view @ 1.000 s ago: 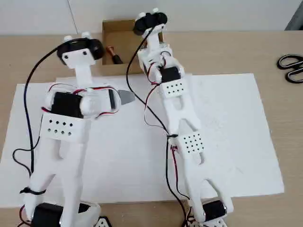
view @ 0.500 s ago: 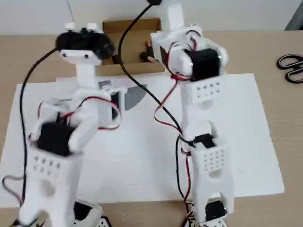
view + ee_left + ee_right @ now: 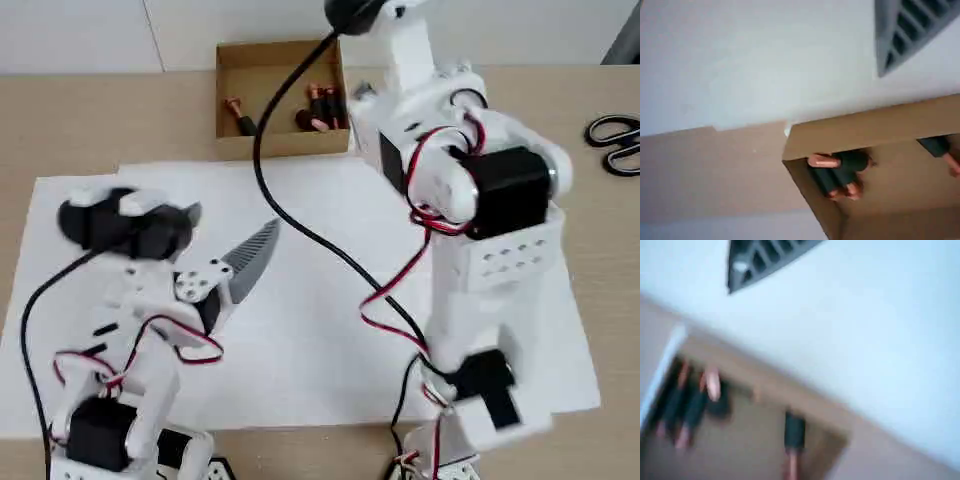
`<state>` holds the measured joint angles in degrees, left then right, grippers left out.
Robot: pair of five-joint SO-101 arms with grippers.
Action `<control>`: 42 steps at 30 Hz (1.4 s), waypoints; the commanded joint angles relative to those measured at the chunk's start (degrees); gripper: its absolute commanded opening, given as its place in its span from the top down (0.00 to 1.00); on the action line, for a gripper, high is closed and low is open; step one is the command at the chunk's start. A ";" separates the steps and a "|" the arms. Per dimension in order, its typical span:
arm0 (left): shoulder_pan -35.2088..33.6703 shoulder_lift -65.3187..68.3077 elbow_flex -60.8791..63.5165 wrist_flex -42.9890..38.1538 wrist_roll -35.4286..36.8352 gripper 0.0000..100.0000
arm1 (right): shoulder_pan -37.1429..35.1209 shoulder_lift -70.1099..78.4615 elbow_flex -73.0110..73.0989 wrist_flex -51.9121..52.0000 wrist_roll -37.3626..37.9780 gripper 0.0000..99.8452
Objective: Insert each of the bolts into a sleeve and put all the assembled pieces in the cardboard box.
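Several assembled pieces (image 3: pixel 316 108), copper-coloured bolts pushed into black sleeves, lie inside the open brown cardboard box (image 3: pixel 281 147). From my high camera one piece sits near the box's left wall and the others are grouped toward its right wall. The box stands at the far side of the tan wooden table (image 3: pixel 90 120), just beyond the edge of the large white paper sheet (image 3: pixel 330 330). The white left arm (image 3: pixel 130 380) is folded low over the left part of the paper. Its grey ribbed left claw (image 3: pixel 248 255) hangs above the sheet, apart from the box, and I cannot tell whether it is open or closed. My left wrist camera looks into a corner of the box, where pieces rest against the wall. The white right arm (image 3: pixel 490 220) stands tall over the right part of the paper, its upper end close beside the box's right wall. The right claw (image 3: pixel 760 262) shows in its own wrist camera above the paper, with the box and its pieces beyond, and I cannot tell its state either. A pair of black-handled scissors (image 3: pixel 615 140) lies on the table at the far right, well apart from the box.
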<state>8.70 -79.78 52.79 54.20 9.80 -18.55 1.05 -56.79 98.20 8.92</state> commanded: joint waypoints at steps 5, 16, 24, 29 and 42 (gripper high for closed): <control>-3.08 -10.11 5.67 -2.02 0.09 0.69 | 4.18 -31.25 39.03 -1.19 1.23 0.81; -3.34 -18.99 17.71 -1.93 0.09 0.69 | 10.24 -70.11 106.73 -38.99 1.14 0.81; -3.34 -24.35 26.42 -2.37 0.00 0.69 | 10.15 -105.71 142.51 -55.25 1.23 0.81; -3.34 -24.35 31.16 -2.55 0.00 0.69 | 9.89 -102.02 145.58 -55.78 0.35 0.81; -3.43 -24.35 43.30 -2.55 0.09 0.69 | 10.15 -104.40 153.32 -56.31 -4.04 0.81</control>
<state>5.71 -103.43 95.60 52.97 9.54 -8.79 -103.12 96.00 41.76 5.49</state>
